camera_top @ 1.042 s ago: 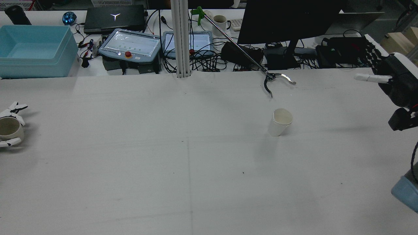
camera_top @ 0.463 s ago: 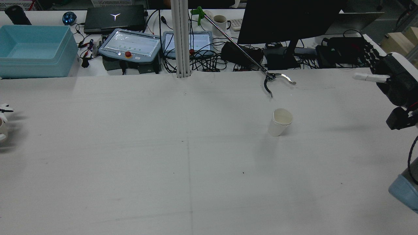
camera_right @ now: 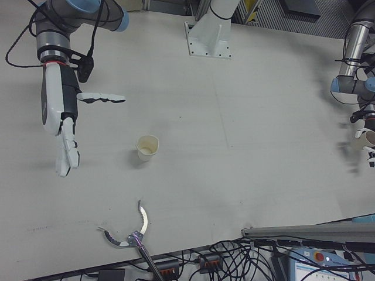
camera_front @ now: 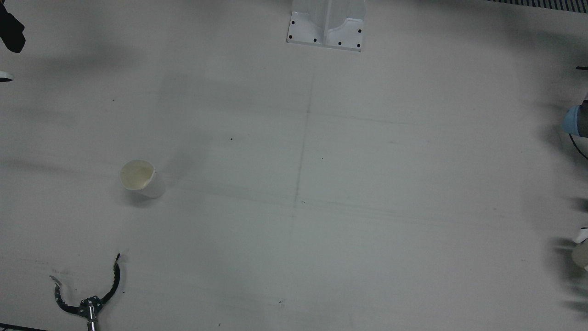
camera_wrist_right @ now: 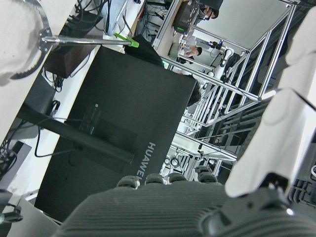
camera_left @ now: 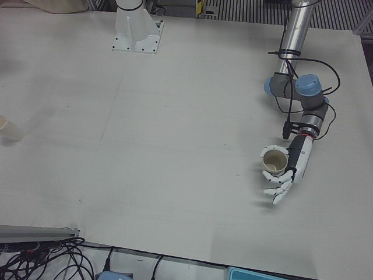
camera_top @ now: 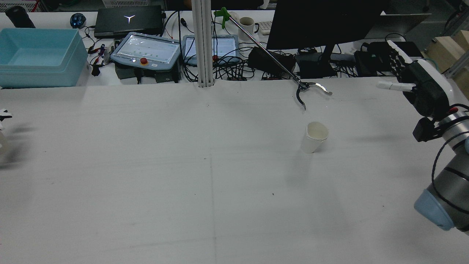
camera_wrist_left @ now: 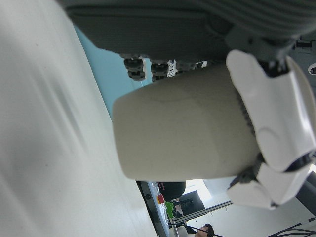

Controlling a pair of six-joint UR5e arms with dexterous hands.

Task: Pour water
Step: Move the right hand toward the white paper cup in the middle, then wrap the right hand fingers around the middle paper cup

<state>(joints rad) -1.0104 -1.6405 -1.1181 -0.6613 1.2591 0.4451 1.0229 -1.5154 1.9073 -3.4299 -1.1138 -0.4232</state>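
A white paper cup (camera_top: 314, 137) stands upright and empty on the table right of centre; it also shows in the front view (camera_front: 140, 178) and the right-front view (camera_right: 147, 147). My left hand (camera_left: 287, 169) is shut on a second, beige paper cup (camera_left: 273, 161), held upright near the table's left edge. The left hand view shows this cup (camera_wrist_left: 182, 128) with white fingers (camera_wrist_left: 276, 123) around it. In the rear view only a fingertip (camera_top: 3, 117) and the cup's edge show. My right hand (camera_top: 421, 86) is open and empty, raised right of the white cup, fingers spread (camera_right: 58, 108).
A reach-grabber tool (camera_top: 307, 91) lies with its open claw just behind the white cup, also seen in the front view (camera_front: 87, 294). A teal bin (camera_top: 36, 55), teach pendants (camera_top: 146, 49) and a monitor (camera_top: 322, 22) stand beyond the table's far edge.
My left hand has carried its cup leftward, almost out of the rear view. My right arm has swung inward over the table's right side, hand still open. The white cup has not moved.
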